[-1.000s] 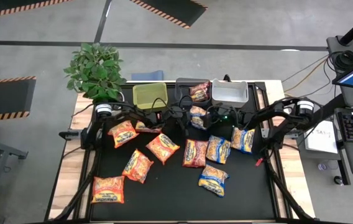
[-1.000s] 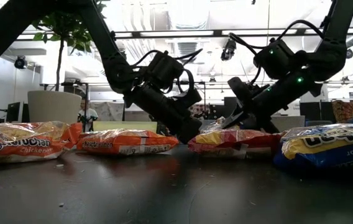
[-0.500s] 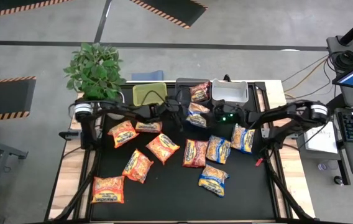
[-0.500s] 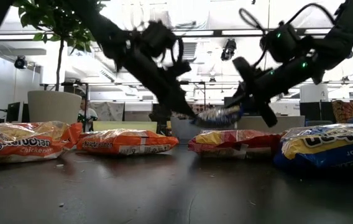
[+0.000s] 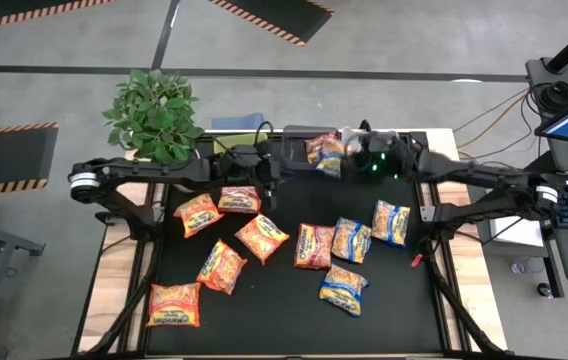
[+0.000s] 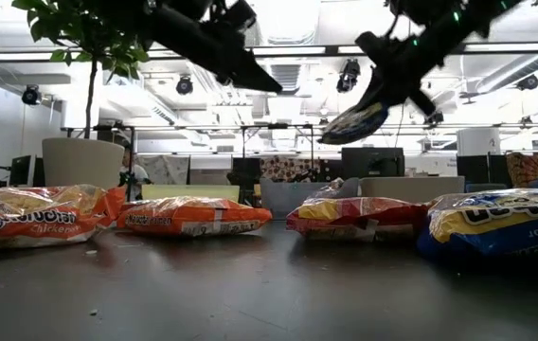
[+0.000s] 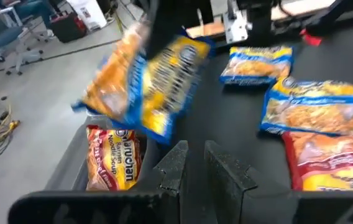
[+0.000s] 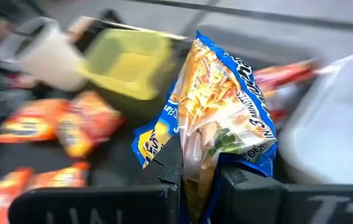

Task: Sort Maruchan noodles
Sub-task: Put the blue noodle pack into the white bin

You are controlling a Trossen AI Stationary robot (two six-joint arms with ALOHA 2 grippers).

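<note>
The right hand point(image 8: 200, 186) pinches a blue-and-yellow noodle packet point(image 8: 217, 118) above the far bins; the left hand point(image 7: 196, 163), slightly open, hovers nearby.

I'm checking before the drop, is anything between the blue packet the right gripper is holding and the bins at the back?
Nothing visible blocks it. The right gripper holds the blue-and-yellow packet in the air by the dark bin and grey bin. The left gripper is close beside it, slightly open and empty, not underneath.
</note>
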